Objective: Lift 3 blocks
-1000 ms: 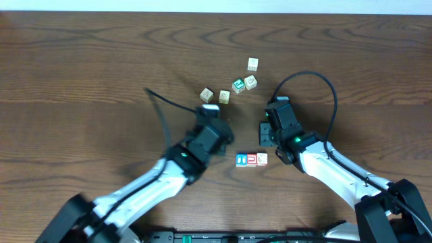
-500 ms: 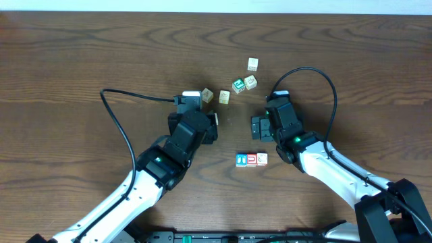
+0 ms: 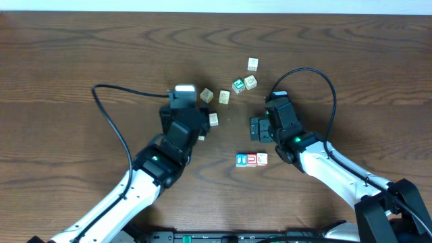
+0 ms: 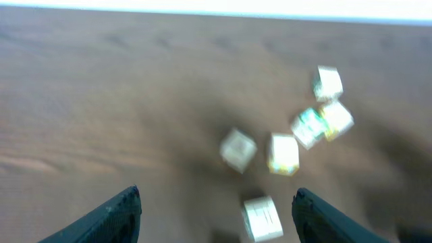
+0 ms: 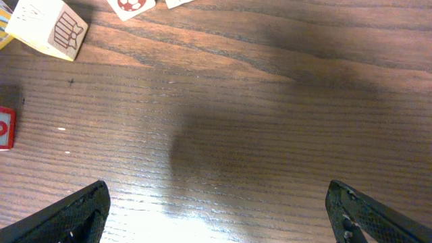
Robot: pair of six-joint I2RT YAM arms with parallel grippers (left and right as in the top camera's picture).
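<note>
The 3 blocks lie in a tight row on the table: blue-faced (image 3: 241, 160), red-faced (image 3: 252, 160) and pale cream (image 3: 262, 159). My right gripper (image 3: 256, 129) hovers just above and behind the row, open with only bare wood between its fingers (image 5: 217, 214). A sliver of a loose red-edged cube (image 5: 5, 127) shows at the left edge of the right wrist view. My left gripper (image 3: 204, 123) is farther left, open (image 4: 217, 210), away from the row. A different cream cube (image 4: 262, 217) lies loose on the table below its fingers.
That loose cream cube (image 3: 212, 119) sits below the left fingers. Behind it lie several more cubes: two cream (image 3: 206, 95) (image 3: 224, 97), a green-faced one (image 3: 238, 86), and two cream (image 3: 250, 82) (image 3: 252, 64). The left arm's cable (image 3: 111, 108) loops over the table.
Both grippers have opened. The left arm swung up, forward and left, and a cream cube now lies on the table below its fingertips. The row of three has not moved.
</note>
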